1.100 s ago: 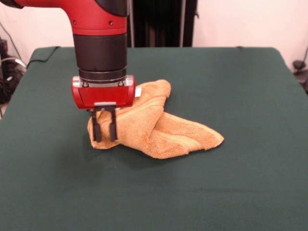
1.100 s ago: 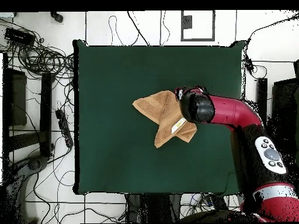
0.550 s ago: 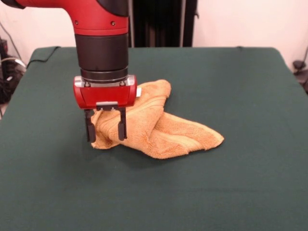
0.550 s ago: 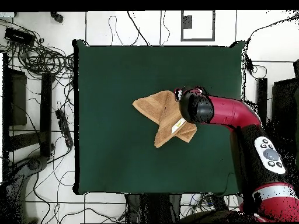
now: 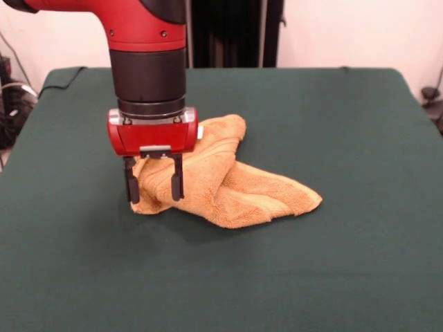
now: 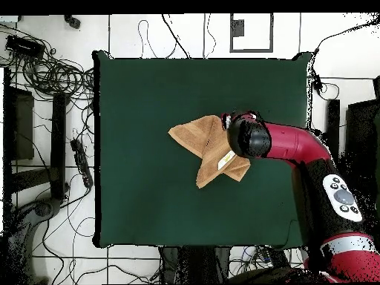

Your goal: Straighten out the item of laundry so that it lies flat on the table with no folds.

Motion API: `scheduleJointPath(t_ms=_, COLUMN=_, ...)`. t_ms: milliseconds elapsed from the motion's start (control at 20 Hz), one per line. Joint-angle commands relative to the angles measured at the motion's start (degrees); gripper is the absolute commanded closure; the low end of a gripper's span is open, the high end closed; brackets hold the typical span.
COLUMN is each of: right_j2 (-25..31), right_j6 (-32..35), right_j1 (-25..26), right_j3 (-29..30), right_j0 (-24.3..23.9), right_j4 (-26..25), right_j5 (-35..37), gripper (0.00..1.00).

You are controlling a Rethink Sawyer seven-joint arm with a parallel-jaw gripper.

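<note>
The item of laundry (image 5: 228, 181) is an orange-tan towel, crumpled in overlapping folds near the middle of the dark green table (image 5: 318, 277). One pointed corner reaches right and a small white label (image 5: 199, 131) shows by the wrist. My gripper (image 5: 153, 194) is open and low over the towel's left end, one finger (image 5: 130, 188) outside the edge and the other on the cloth. From overhead, the towel (image 6: 204, 143) lies folded in a rough triangle on the table (image 6: 148, 96), and the arm's wrist (image 6: 246, 137) hides the gripper.
Bare green cloth surrounds the towel on all sides. Cables and equipment (image 6: 44, 74) lie on the floor beyond the table's edge in the overhead view.
The fingers, close together a second ago, have spread wide around the towel's left end. The gripper has drifted slightly right; the towel has not moved.
</note>
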Motion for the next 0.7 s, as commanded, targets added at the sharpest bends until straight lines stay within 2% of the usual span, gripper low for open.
scheduleJointPath(t_ms=50, right_j2=1.33, right_j6=4.87, right_j1=2.51, right_j3=4.95, right_j0=1.22, right_j4=1.74, right_j5=5.42, gripper=0.0)
scheduleJointPath(t_ms=700, right_j2=3.1, right_j6=0.86, right_j1=3.81, right_j3=4.82, right_j0=-1.8, right_j4=0.78, right_j5=6.91, gripper=0.0)
